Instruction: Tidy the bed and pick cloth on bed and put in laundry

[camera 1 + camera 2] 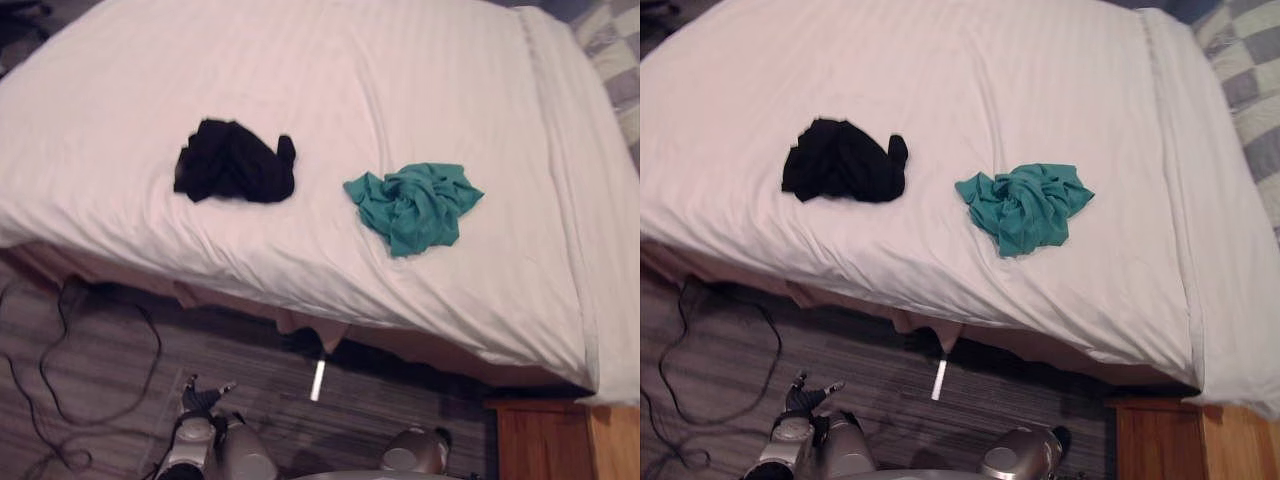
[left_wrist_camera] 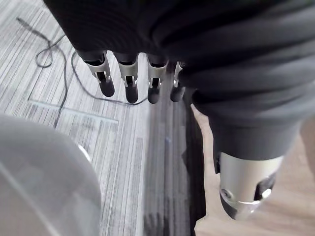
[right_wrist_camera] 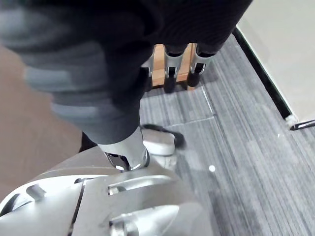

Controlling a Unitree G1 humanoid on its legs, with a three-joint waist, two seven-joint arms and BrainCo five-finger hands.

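Left hand (image 1: 203, 398): low at the near left, over the grey striped floor (image 1: 120, 340), short of the bed's near edge. In the left wrist view its fingers (image 2: 129, 87) hang straight and slightly spread, with the thumb apart. Open and holding nothing.

Right hand (image 3: 170, 73): also low. Its fingers (image 3: 199, 69) slant down at the same grey floor, with a wooden piece (image 3: 157, 66) visible just past them. Open and holding nothing.

Floor: a short white strip (image 1: 318, 380) lies below the bed's near edge, between the two arms. A wooden furniture corner (image 1: 545, 440) stands at the near right, just beside the corner of the bed.

Bed (image 1: 350, 80): covered in a pale striped sheet that is mostly smooth, with light creases and an overhang along the near side.

Black cloth (image 1: 235, 162): bunched in a heap on the left half of the bed, beyond the left hand and well apart from it.

Teal cloth (image 1: 415, 205): crumpled on the sheet to the right of the black cloth and slightly nearer the edge. The two do not touch; bare sheet shows between them. It lies well apart from both hands. Neither hand touches either cloth.

Far right: checked fabric (image 1: 615, 45) shows past the bed's far right side.
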